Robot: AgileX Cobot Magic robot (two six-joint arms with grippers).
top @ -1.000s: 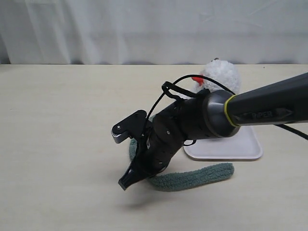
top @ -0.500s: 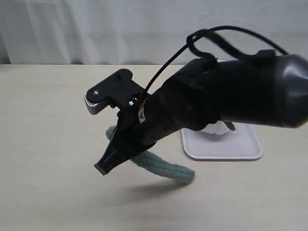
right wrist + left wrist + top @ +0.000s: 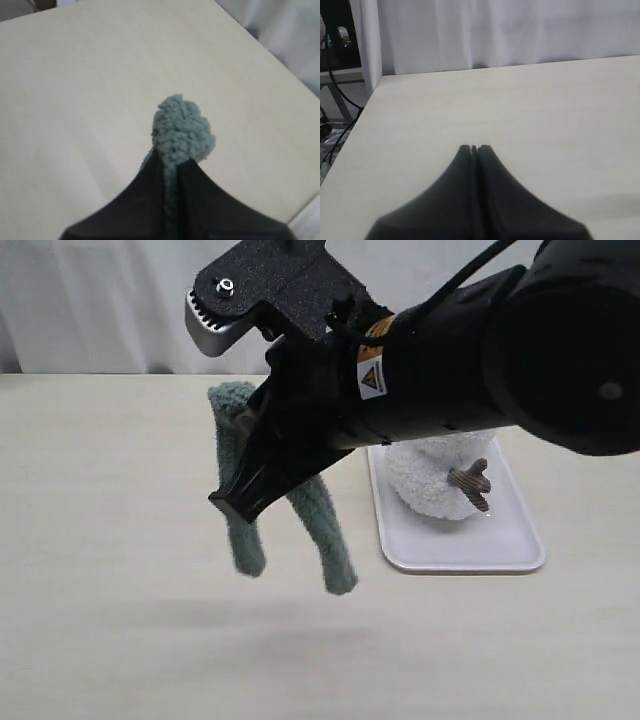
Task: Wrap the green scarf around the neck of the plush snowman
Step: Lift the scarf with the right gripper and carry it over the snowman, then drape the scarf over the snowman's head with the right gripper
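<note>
The green scarf [image 3: 182,132], between the black fingers [image 3: 145,200] of the right gripper [image 3: 174,162], is a dull grey-green with a fuzzy, curly surface and no pattern. The left gripper [image 3: 474,148] is black too. Away from those fingers, the plush snowman [image 3: 430,480] is white, and its twig arm [image 3: 470,483] is brown with darker stripes. The tray [image 3: 470,555] is white, the table [image 3: 100,570] pale beige with faint grain, the curtain [image 3: 90,300] whitish grey. The black right arm [image 3: 540,350] has a label [image 3: 370,377] with a yellow triangle.

A small sticker [image 3: 370,378] with a yellow warning triangle sits on the black arm [image 3: 450,390]. No words can be read.
</note>
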